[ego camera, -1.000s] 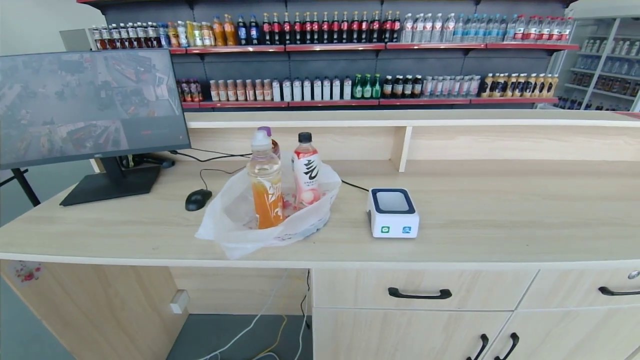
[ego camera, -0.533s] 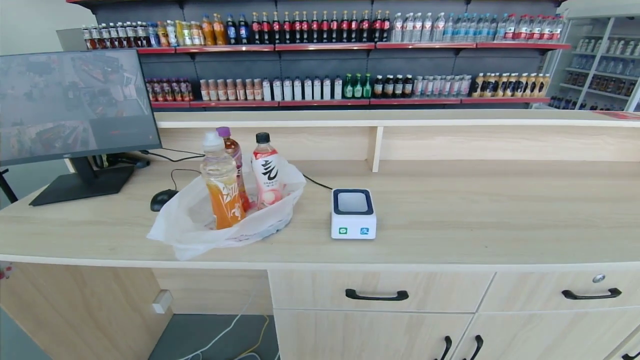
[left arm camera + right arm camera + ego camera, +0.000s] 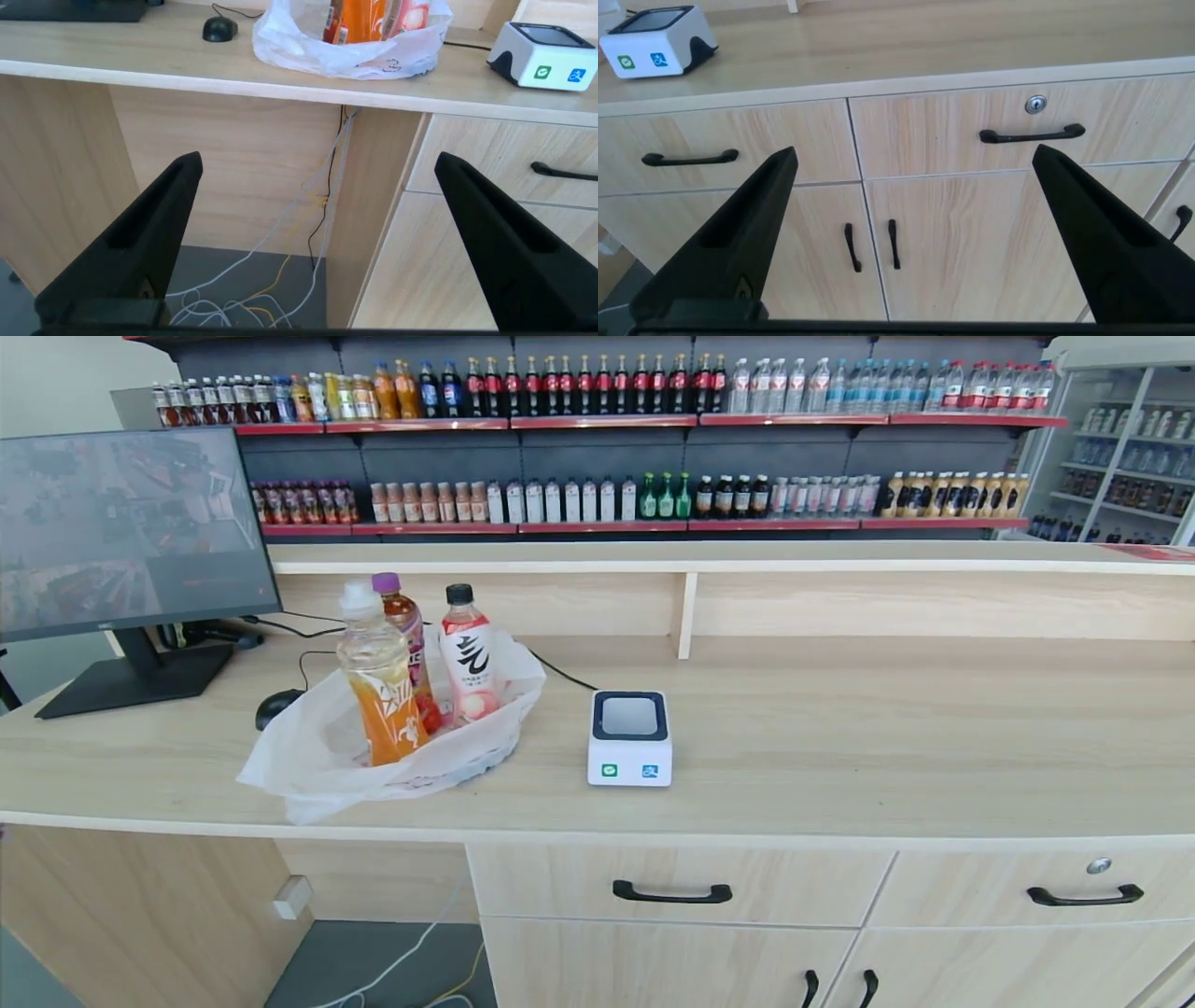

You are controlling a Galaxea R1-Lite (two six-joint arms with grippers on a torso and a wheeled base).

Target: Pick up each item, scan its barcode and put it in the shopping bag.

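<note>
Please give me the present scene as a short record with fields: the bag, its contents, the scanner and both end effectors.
bag: white plastic shopping bag, open, lying on the light wooden counter
contents: orange-drink bottle with white cap, purple-capped bottle, black-capped bottle with white label; all three upright inside the bag
scanner: white box-shaped barcode scanner, on the counter beside the bag, not touching it
left end effector: open, empty, in front of the counter
right end effector: open, empty, in front of the counter

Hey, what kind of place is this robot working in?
Most likely a small shop's checkout counter: shelves of bottled drinks behind, a barcode scanner beside a shopping bag holding three bottles.
</note>
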